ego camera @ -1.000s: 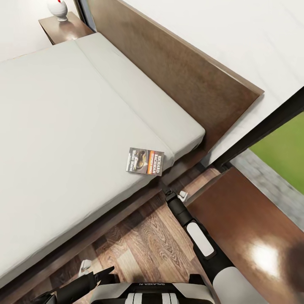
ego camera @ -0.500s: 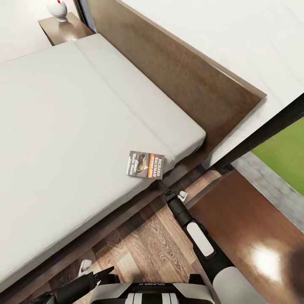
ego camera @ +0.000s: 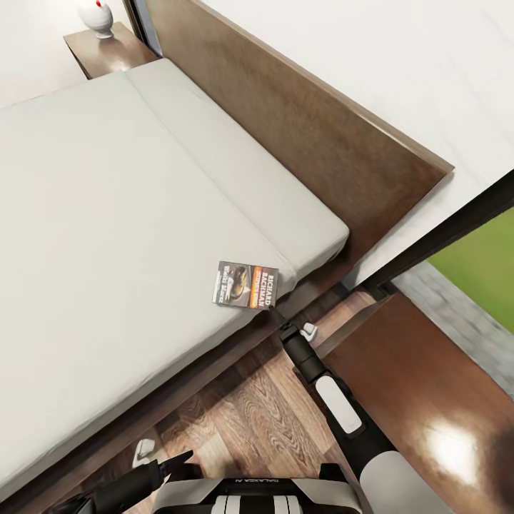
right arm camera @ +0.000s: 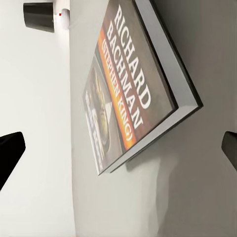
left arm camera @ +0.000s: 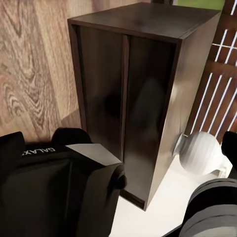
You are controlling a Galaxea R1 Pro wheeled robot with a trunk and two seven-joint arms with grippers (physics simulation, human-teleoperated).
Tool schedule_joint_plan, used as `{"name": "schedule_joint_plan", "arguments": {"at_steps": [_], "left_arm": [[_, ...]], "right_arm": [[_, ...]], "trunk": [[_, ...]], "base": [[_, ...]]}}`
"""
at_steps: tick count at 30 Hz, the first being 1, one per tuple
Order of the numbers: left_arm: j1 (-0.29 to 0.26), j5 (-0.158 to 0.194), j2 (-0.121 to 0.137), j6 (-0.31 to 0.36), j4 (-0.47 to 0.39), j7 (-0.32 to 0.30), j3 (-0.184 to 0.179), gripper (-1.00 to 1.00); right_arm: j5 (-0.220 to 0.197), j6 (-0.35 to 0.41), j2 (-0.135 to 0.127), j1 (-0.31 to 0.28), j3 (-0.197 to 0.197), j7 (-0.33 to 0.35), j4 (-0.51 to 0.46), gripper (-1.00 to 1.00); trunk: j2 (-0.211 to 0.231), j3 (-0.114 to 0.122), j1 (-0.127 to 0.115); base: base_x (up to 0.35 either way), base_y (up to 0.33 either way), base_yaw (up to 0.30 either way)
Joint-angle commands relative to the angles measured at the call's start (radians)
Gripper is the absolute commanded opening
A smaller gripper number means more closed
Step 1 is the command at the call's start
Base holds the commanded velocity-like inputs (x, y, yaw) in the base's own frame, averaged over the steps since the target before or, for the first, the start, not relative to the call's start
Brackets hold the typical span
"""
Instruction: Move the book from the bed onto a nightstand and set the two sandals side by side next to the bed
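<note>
The book (ego camera: 246, 284) lies flat on the grey mattress of the bed (ego camera: 107, 214), close to its near edge. Its dark cover with an orange band shows large in the right wrist view (right arm camera: 128, 94). My right gripper (ego camera: 280, 323) hovers at the bed's edge just short of the book. It is open (right arm camera: 118, 148), with one dark fingertip (right arm camera: 10, 153) on each side and nothing between them. My left gripper (ego camera: 175, 460) hangs low by my trunk, and its fingers are unclear. One nightstand (ego camera: 428, 400) stands at my right, another (ego camera: 107, 46) beyond the bed. The sandals lie on the wood floor.
A white lamp-like object (ego camera: 96, 14) sits on the far nightstand. The dark headboard (ego camera: 307, 135) runs along the white wall. A dark-framed window (ego camera: 457, 221) shows grass at the right. The left wrist view looks at a dark cabinet (left arm camera: 133, 84) on the wood floor (left arm camera: 34, 59).
The whole head view has slid a little, so the camera moved. The right gripper now sits slightly closer to the book. The book itself has not shifted on the mattress.
</note>
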Motion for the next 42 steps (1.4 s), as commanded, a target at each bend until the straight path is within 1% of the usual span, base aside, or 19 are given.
{"name": "schedule_joint_plan", "arguments": {"at_steps": [1, 8, 18, 25, 32, 42], "left_arm": [[0.0, 0.005, 0.001, 0.011, 0.0, -0.003, -0.003, 1.0], [0.0, 0.005, 0.001, 0.011, 0.0, -0.003, -0.002, 1.0], [0.0, 0.005, 0.001, 0.012, 0.0, -0.003, -0.002, 1.0], [-0.001, 0.005, 0.001, 0.011, 0.0, -0.003, -0.002, 1.0], [-0.001, 0.006, 0.001, 0.011, 0.0, -0.004, -0.002, 1.0], [0.0, 0.006, 0.001, 0.011, 0.0, -0.004, -0.002, 1.0]], "right_arm": [[-0.01, 0.007, 0.0, 0.0, 0.0, 0.003, 0.0, 1.0], [-0.01, 0.007, 0.0, -0.001, 0.0, 0.003, 0.0, 1.0], [-0.011, 0.007, 0.0, -0.001, 0.0, 0.004, 0.0, 1.0], [-0.011, 0.007, 0.0, -0.001, 0.0, 0.004, 0.0, 1.0], [-0.011, 0.007, 0.0, 0.0, 0.0, 0.004, 0.0, 1.0], [-0.011, 0.007, 0.0, -0.001, 0.0, 0.004, 0.0, 1.0]], "trunk": [[0.0, 0.0, 0.0], [0.0, 0.0, 0.0], [-0.07, -0.032, 0.038], [-0.07, -0.032, 0.038], [-0.07, -0.032, 0.038], [-0.07, -0.032, 0.038]], "base": [[0.004, 0.0, 0.0], [0.001, 0.0, 0.0], [0.0, 0.0, 0.0], [0.001, 0.0, 0.0], [0.113, 0.0, 0.0], [0.006, 0.0, 0.0]]}}
